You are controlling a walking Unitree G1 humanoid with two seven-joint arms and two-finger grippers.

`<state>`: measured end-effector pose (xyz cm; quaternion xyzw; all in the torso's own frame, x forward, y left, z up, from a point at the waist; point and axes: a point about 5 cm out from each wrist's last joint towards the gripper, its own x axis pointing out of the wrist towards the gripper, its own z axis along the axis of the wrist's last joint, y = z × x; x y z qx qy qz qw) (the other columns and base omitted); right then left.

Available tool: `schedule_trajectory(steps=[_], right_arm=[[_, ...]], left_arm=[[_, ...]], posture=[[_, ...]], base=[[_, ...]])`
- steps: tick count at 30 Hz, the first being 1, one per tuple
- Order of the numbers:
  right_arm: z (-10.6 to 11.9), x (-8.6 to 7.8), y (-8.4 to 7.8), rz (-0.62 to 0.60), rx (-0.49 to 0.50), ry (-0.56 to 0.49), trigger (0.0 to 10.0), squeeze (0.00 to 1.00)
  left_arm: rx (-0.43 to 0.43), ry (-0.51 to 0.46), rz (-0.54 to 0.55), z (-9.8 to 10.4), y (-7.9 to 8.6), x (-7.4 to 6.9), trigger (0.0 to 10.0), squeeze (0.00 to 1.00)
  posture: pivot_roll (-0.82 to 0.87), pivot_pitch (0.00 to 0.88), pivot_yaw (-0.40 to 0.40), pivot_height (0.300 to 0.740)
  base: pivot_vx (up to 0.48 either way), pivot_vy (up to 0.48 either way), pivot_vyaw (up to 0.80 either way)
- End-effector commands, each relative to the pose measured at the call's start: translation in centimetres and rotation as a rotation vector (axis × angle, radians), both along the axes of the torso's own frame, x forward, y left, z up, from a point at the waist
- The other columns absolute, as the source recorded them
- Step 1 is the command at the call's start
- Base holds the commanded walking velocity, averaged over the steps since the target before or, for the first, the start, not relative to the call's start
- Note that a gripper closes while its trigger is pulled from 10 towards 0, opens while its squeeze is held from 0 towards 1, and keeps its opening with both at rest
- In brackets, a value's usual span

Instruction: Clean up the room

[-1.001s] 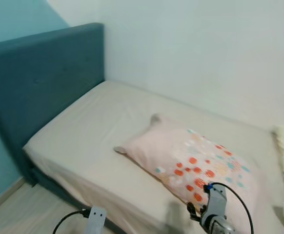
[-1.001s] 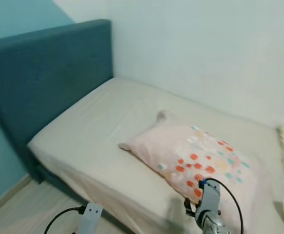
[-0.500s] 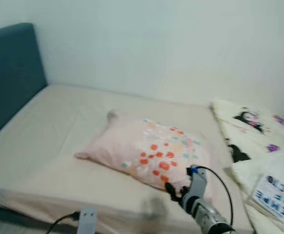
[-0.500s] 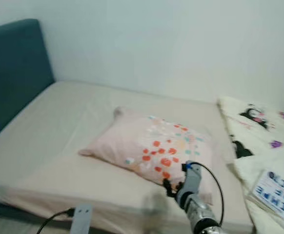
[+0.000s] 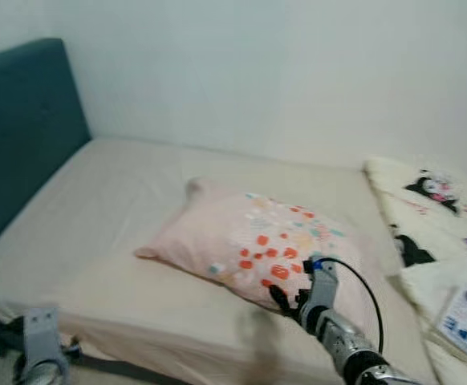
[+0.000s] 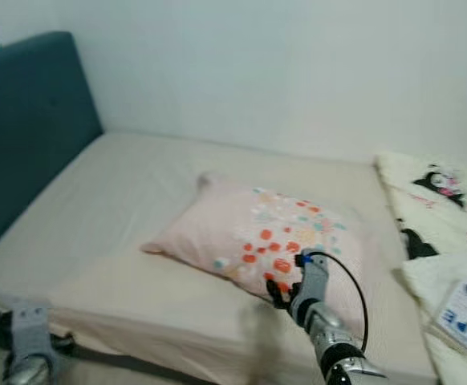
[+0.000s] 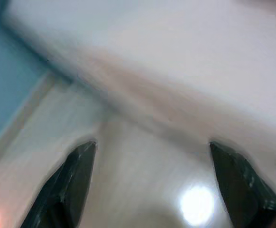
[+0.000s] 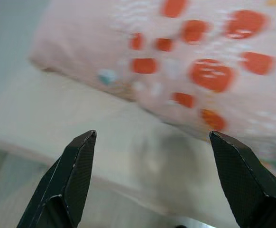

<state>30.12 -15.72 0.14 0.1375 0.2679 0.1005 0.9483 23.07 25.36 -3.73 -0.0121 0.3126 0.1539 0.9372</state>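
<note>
A pink pillow [image 5: 253, 241] with orange and teal dots lies flat in the middle of the bed [image 5: 113, 216], which has a beige sheet. My right gripper [image 5: 284, 299] hovers just above the pillow's near edge, open and holding nothing. The right wrist view looks past its two spread fingers [image 8: 74, 178] at the dotted pillow [image 8: 209, 61] and the sheet in front of it. My left arm [image 5: 39, 346] hangs low by the bed's near left corner. The left gripper [image 7: 151, 145] is open and empty over the wooden floor [image 7: 142, 190] beside the mattress edge, in a blurred picture.
A teal upholstered headboard [image 5: 17, 136] stands at the left end of the bed. A cream blanket with cartoon figures [image 5: 434, 208] is bunched at the right end, with a printed label [image 5: 464, 317] on it. A white wall [image 5: 282, 72] runs behind the bed.
The camera swung right, bringing the blanket into view and pushing the headboard to the edge. My left arm has shifted to the lower left. The right gripper stays at the pillow's near edge.
</note>
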Motion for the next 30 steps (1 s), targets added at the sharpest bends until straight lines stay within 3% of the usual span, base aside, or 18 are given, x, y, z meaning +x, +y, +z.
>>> schedule_trajectory(steps=[1, 2, 3, 5, 8, 9, 11, 17, 21, 30], right_arm=[[0.5, 0.5, -0.5, -0.017, -0.005, -0.026, 10.0, 0.0], [0.5, 0.5, -0.5, -0.017, -0.005, -0.026, 10.0, 0.0], [0.7, 0.6, -0.5, -0.016, -0.009, -0.029, 10.0, 0.0], [0.8, 0.7, -0.3, -0.01, -0.012, -0.034, 10.0, 0.0], [0.9, 0.8, -0.2, -0.008, -0.012, -0.035, 10.0, 0.0], [1.2, 1.2, 0.1, -0.006, -0.002, -0.05, 10.0, 0.0], [1.6, 1.5, 0.3, -0.009, 0.009, -0.06, 10.0, 0.0], [2.4, 2.1, 0.6, -0.028, 0.063, -0.1, 10.0, 0.0], [3.7, 3.1, 1.2, -0.031, 0.13, -0.152, 10.0, 0.0], [3.9, 3.3, 0.9, -0.096, 0.217, -0.146, 10.0, 0.0]], left_arm=[[-0.016, -0.082, -0.051, 1.1, -0.4, 1.4, 10.0, 0.0], [-0.016, -0.082, -0.051, 1.1, -0.4, 1.4, 10.0, 0.0], [0.035, -0.188, -0.171, 3.5, -0.3, 3.9, 10.0, 0.0], [0.095, -0.196, -0.292, 4.3, -0.6, 4.7, 10.0, 0.0], [0.111, -0.188, -0.322, 4.3, -0.8, 4.8, 10.0, 0.0], [0.124, -0.14, -0.419, 3.4, -1.6, 4.1, 10.0, 0.0], [0.104, -0.109, -0.429, 2.5, -2.0, 3.3, 10.0, 0.0], [0.037, -0.048, -0.297, 0.8, -2.0, 1.5, 10.0, 0.0], [-0.029, 0.089, -0.133, -2.0, -2.1, -2.2, 10.0, 0.0], [-0.009, 0.144, -0.149, -2.8, -1.8, -3.6, 10.0, 0.0]], posture=[[0.06, 0.007, -0.079, 0.74], [0.06, 0.007, -0.079, 0.74], [0.07, 0.012, -0.081, 0.74], [0.07, 0.014, -0.075, 0.74], [0.07, 0.014, -0.075, 0.74], [0.07, 0.016, -0.067, 0.74], [0.07, 0.019, -0.059, 0.735], [0.07, 0.022, -0.058, 0.72], [0.06, 0.026, -0.061, 0.7], [0.07, 0.032, -0.059, 0.675]], base=[[0.0, 0.0, 0.0], [0.0, 0.0, 0.0], [0.0, 0.0, 0.0], [0.0, 0.0, 0.0], [0.0, 0.0, 0.0], [0.0, 0.0, 0.0], [0.0, 0.0, 0.0], [0.0, 0.0, 0.0], [0.0, 0.0, 0.0], [0.0, 0.0, 0.0]])
